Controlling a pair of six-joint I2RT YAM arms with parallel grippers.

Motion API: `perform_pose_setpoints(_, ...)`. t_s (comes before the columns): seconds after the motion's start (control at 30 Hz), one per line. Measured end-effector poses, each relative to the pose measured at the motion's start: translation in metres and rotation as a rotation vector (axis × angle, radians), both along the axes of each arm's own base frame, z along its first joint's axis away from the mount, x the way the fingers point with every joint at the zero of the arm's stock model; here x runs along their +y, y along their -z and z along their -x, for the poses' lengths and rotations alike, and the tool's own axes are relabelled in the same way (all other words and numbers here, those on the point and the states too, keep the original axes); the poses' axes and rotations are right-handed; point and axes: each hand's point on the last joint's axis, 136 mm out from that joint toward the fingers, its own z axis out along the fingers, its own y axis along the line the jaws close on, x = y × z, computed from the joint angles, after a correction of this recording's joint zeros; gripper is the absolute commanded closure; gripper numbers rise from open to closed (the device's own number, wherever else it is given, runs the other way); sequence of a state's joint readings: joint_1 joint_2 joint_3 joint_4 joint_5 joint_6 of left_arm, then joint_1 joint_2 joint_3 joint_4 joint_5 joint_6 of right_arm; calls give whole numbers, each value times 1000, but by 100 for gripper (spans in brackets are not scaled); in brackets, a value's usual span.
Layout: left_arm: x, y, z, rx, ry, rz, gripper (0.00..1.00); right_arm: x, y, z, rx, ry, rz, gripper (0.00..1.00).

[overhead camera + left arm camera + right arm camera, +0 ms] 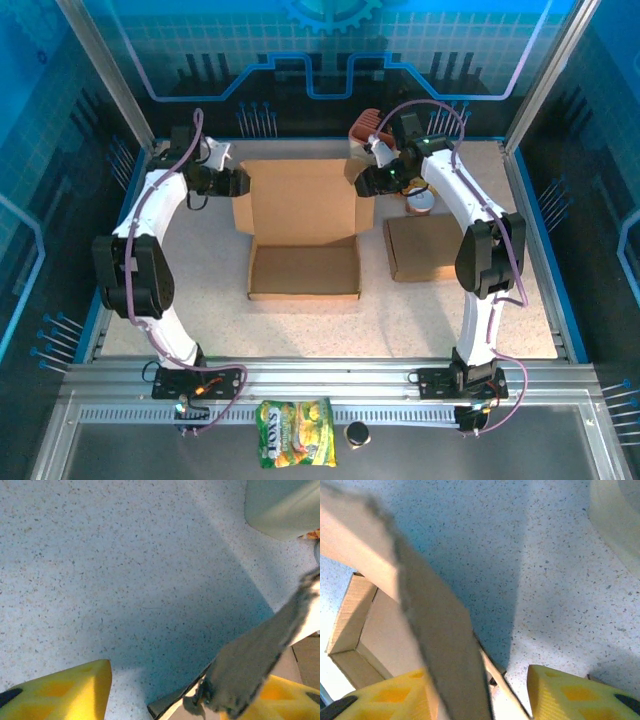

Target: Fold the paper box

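Note:
The brown paper box [305, 270] lies open mid-table, its shallow tray nearest me and its lid panel [300, 198] raised behind it. My left gripper [241, 184] is at the lid's left side flap, and my right gripper [362, 182] is at its right side flap. In the left wrist view the yellow fingers [62, 692] stand apart, and the raised flap [255, 655] leans by the right finger of my left gripper [185, 680]. In the right wrist view the other flap [440, 630] rises between the spread fingers of my right gripper [477, 675], close to the left finger [395, 695].
A second flat cardboard piece [425, 248] lies right of the box, with a round cup [422, 203] behind it and a brown object [365, 125] at the back. A snack bag [297, 447] and a small black item [357, 434] sit in front of the front rail.

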State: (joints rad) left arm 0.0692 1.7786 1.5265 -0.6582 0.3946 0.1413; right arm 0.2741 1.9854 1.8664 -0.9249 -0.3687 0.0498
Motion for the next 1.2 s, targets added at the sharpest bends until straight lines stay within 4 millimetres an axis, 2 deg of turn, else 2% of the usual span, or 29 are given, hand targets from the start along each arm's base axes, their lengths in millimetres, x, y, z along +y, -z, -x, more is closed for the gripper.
perform_pose_setpoints(0.33, -2, 5, 5, 35, 19, 2, 64, 0, 0, 1, 2, 0, 3, 72)
perform_pose_setpoints(0.47, -2, 6, 5, 37, 19, 5, 77, -2, 2, 0, -2, 3, 16, 81)
perform_pose_setpoints(0.63, -6, 6, 6, 38, 27, 5, 93, -1, 3, 1, -7, 2, 44, 99)
perform_pose_setpoints(0.73, -9, 5, 7, 34, 30, -8, 99, 4, 0, 3, -17, 1, 68, 100)
perform_pose_setpoints(0.9, -8, -3, 8, 18, 10, -40, 100, 9, -12, 2, -55, 10, 127, 100)
perform_pose_setpoints(1.03, -6, -16, 10, -5, -43, -53, 100, 16, -25, 0, -94, 52, 168, 100)
perform_pose_setpoints(1.2, -2, -39, 13, -86, -143, -46, 100, 32, -31, -3, -140, 138, 206, 100)
